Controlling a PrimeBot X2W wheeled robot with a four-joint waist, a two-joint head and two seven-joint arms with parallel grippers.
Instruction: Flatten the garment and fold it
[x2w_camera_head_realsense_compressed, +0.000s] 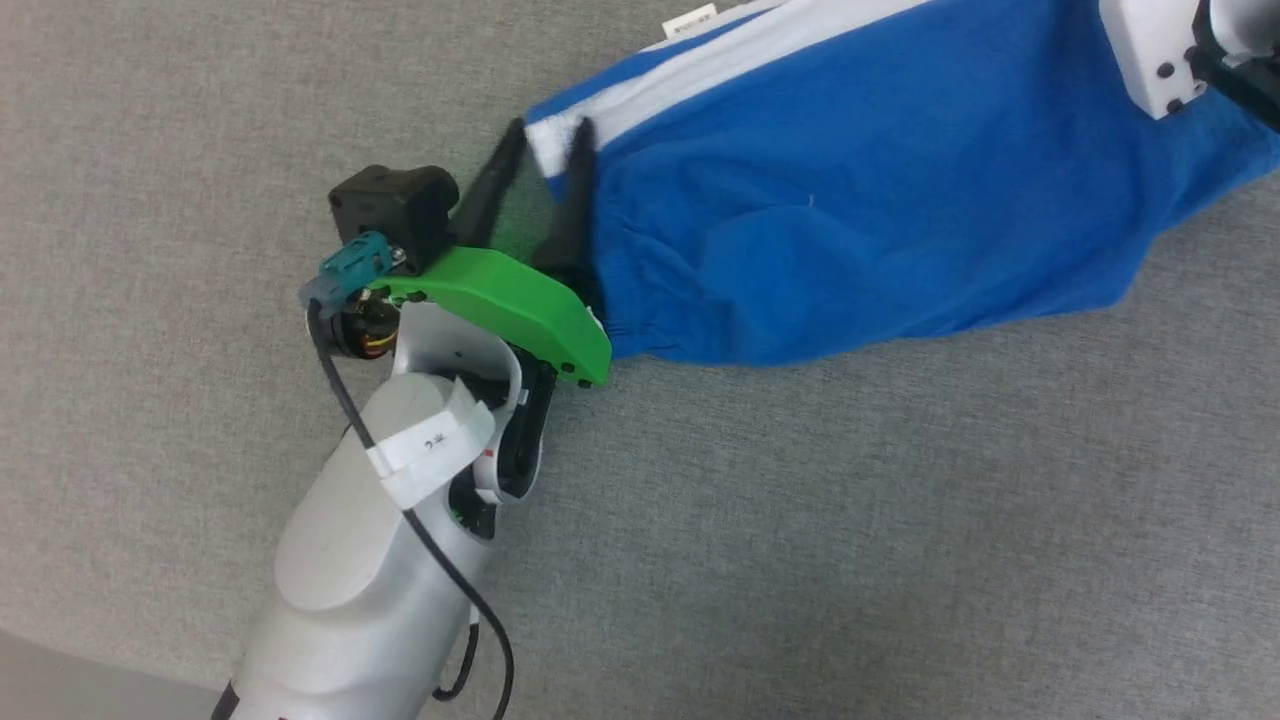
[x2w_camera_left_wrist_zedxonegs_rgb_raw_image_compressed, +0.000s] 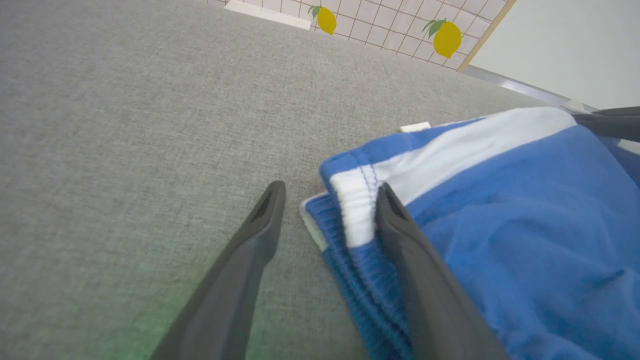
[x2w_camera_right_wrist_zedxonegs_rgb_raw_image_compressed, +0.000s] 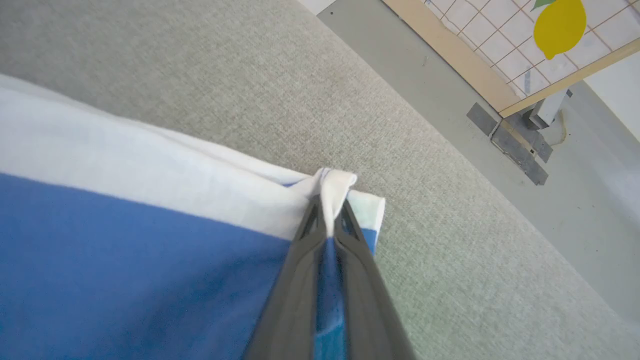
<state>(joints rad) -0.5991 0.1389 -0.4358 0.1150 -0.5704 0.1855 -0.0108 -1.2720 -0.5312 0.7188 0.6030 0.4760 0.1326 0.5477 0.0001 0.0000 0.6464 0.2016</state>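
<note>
The garment is a pair of bright blue shorts with a broad white side stripe, lying across the grey surface at the upper right of the head view. My left gripper stands open at its gathered waistband corner; one finger lies on the blue fabric, the other over bare grey cloth. My right gripper is shut on the garment's white stripe corner at the far end. A small white care tag pokes out at the top edge.
Grey woven fabric covers the work surface all around. Beyond its far edge stands a tiled panel with yellow lemon pictures, a wooden strip and grey floor.
</note>
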